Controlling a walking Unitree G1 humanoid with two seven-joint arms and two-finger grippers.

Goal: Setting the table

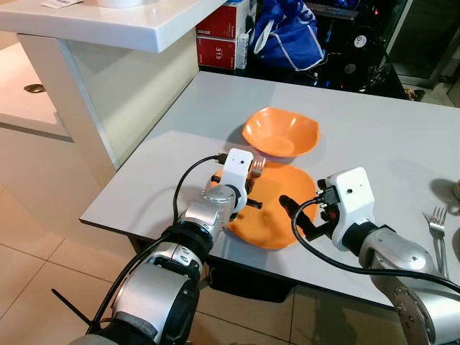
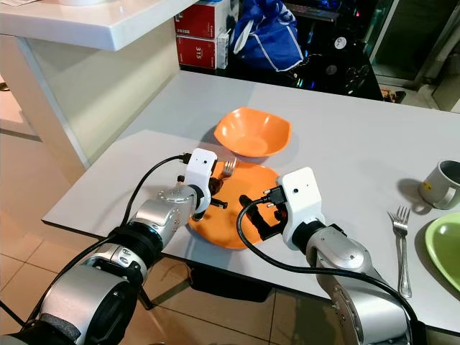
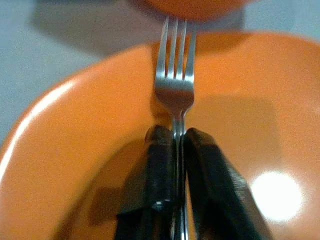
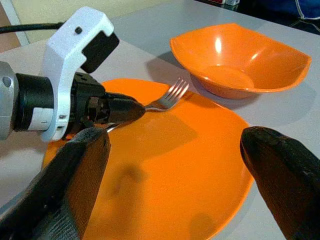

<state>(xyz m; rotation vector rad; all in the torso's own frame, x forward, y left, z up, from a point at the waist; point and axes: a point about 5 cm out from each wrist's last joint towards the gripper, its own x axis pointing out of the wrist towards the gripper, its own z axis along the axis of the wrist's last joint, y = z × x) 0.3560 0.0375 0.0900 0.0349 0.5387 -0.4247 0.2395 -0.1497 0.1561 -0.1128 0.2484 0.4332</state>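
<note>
From my head camera, my left gripper [image 1: 253, 175] hovers over the orange plate [image 1: 277, 215] on the grey counter [image 1: 374, 136], its jaws clamped on the handle of a fork [image 1: 257, 167] whose tines point toward the orange bowl [image 1: 280, 133] just beyond the plate; my right gripper [image 1: 298, 215] waits at the plate's near right edge, jaws spread and holding nothing. The other eye also takes in a second fork [image 2: 401, 237] lying on the counter beside a green plate [image 2: 443, 248] and a grey mug [image 2: 440, 185] at the far right. My left wrist camera looks straight down the two black fingers [image 3: 160, 175], pinched tight on the fork's neck with the tines raised above the plate's orange surface. My right wrist camera frames the same fork held low over the plate, the bowl close behind it, my own two fingers wide apart in the foreground. I judge the step in hand to be placing this fork for the orange setting; the next move calls for carrying it off the plate and laying it flat on the counter alongside.
</note>
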